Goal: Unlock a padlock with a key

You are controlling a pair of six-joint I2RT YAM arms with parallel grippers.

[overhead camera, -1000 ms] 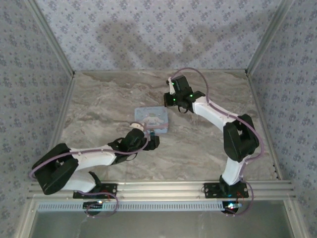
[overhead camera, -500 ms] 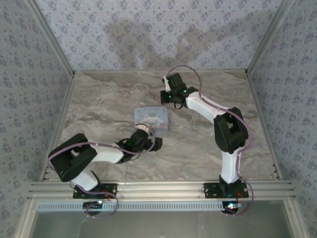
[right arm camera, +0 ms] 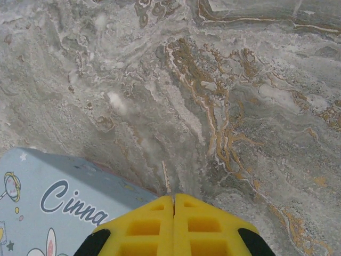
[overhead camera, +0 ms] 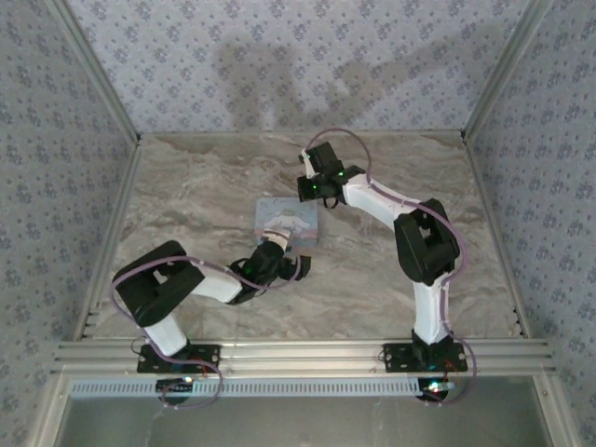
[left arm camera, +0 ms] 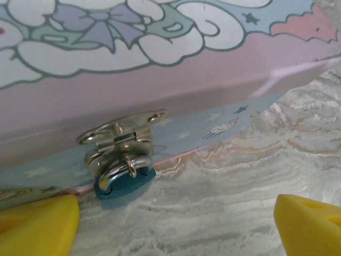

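While our left gripper (left arm camera: 176, 216) stands wide, its yellow fingers (left arm camera: 37, 224) apart and touching nothing, we see the padlock (left arm camera: 125, 182), tiny and dark blue. It hangs by its silver shackle from the hasp (left arm camera: 121, 136) on the front wall of the tin (left arm camera: 176, 64), at about eleven o'clock from the gap between those fingers and low by the marble table (left arm camera: 224, 186). From above, that gripper sits at six o'clock of the tin and our right gripper (overhead camera: 307, 193) at one o'clock of it, jaws pressed together on a thin key (right arm camera: 165, 178) whose tip pokes out over the table just beside the tin's corner.
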